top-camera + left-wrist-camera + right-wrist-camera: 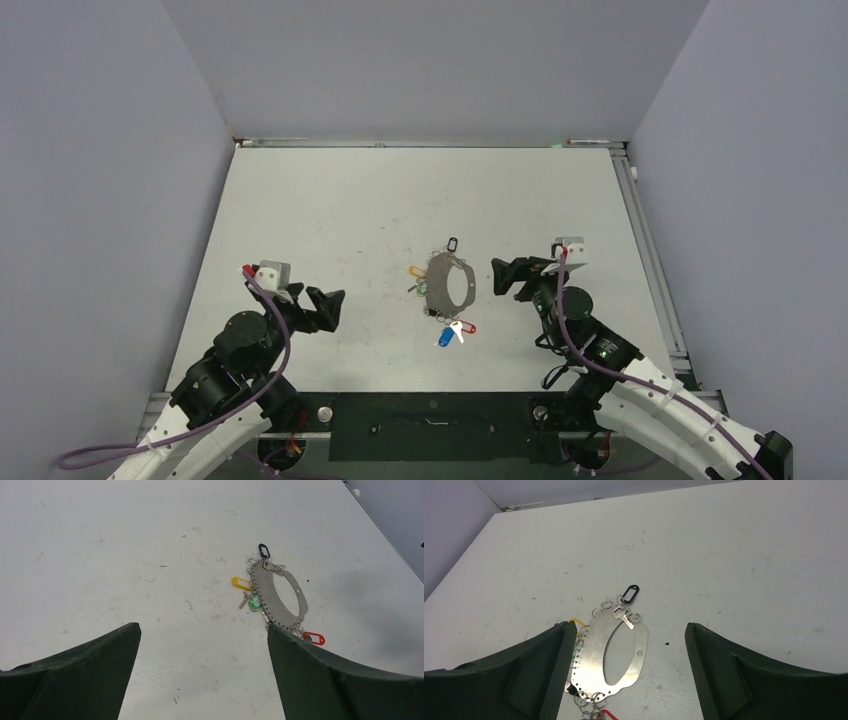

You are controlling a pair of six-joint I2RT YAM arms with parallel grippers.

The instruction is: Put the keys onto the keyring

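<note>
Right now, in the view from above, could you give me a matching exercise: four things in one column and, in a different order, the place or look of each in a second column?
Things:
1. black key tag
2. yellow key tag
3. blue key tag
4. keyring

Descriptions:
a. at the near end of the keyring
b. grey metal with an oval hole
c. at the far end of the keyring
d. on the left side of the keyring

Pairs: 1-c, 2-d, 3-a, 4-b
</note>
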